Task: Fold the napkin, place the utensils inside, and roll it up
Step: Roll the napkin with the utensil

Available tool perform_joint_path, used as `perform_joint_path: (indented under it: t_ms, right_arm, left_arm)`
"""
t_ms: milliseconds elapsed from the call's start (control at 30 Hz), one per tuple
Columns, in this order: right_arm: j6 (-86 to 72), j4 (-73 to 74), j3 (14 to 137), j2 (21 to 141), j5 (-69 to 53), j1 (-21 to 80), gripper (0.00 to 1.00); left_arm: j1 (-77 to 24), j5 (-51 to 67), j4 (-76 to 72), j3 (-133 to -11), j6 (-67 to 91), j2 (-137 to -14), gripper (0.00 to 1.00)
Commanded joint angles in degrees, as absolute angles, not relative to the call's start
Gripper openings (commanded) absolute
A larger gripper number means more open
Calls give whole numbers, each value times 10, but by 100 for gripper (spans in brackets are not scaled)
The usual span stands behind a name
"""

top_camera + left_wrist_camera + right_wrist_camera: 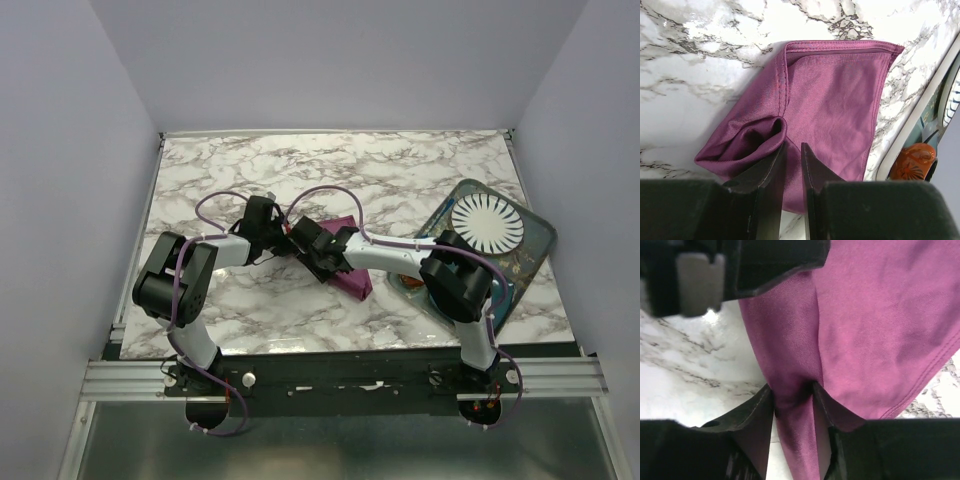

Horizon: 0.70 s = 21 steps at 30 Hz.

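The plum napkin (347, 268) lies folded on the marble, a little left of the table's middle. In the left wrist view it (835, 100) is a folded rectangle with a rolled-up bulge at its near left corner. My left gripper (793, 146) sits at that bulge with its jaws nearly together and cloth in the narrow gap. My right gripper (792, 387) pinches a raised ridge of the napkin (880, 330) between its fingertips. In the top view both grippers, left (283, 236) and right (308, 248), meet at the napkin's left end. A blue utensil is in view at the right.
A white plate (487, 222) rests on a teal mat (535, 245) at the right. A small orange-rimmed cup (912, 161) stands at the mat's near edge, beside the right arm's elbow. The left gripper's body (740, 265) hangs close beside the right gripper.
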<state>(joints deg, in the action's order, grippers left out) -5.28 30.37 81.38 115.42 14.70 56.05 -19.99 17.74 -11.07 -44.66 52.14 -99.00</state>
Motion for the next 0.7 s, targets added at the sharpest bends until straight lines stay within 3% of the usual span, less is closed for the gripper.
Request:
perform_joint_path:
  t_ms: [0,33,133,500,667]
  right_arm:
    - [-41,279,809,1179,188,563,35]
    - [-41,279,809,1179,184,562,28]
    - [-49,275,802,1173,124,551,20]
    - [-69,293,810,1207,-362,413,14]
    - [-62,329,855,1263,-467,372,15]
  left_arm:
    - [-197,178,-55,-431,502,-1001,28]
    - [-197,174,-50,-432,498,-991,29]
    - [-195,152,-21,-440,478,-950,31]
    - [-192,148,32,-494,463,-889,33]
    - [-195,199,-17,-494,485,-946,32]
